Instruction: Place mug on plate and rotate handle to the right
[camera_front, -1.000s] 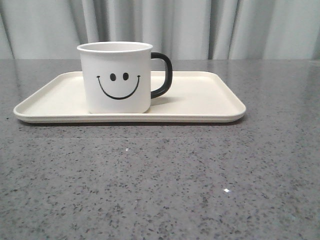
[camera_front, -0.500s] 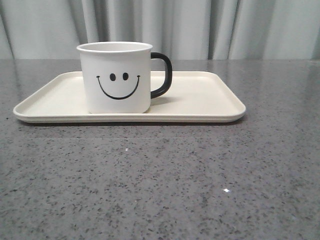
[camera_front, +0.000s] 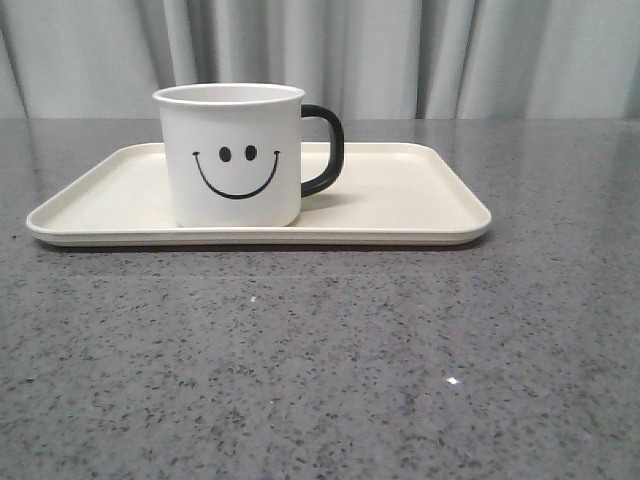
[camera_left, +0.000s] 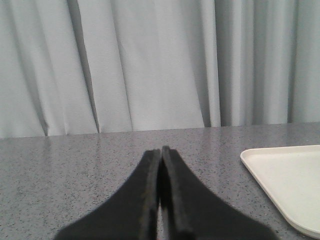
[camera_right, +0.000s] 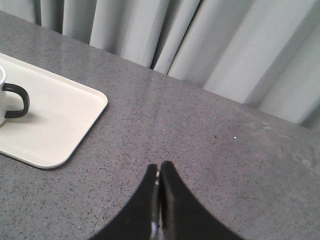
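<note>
The white mug (camera_front: 235, 155) with its black smiley face stands upright on the left half of the cream plate (camera_front: 400, 200). Its black handle (camera_front: 325, 150) points to the right in the front view. The right wrist view catches the handle (camera_right: 15, 100) and a corner of the plate (camera_right: 65, 120), well away from my right gripper (camera_right: 159, 167), which is shut with nothing in it. My left gripper (camera_left: 161, 151) is also shut and empty, over bare table, with the plate's corner (camera_left: 285, 180) off to one side. Neither gripper appears in the front view.
The grey speckled table (camera_front: 320, 360) stretches in front of the plate. A pale pleated curtain (camera_front: 400, 50) hangs behind the table's far edge.
</note>
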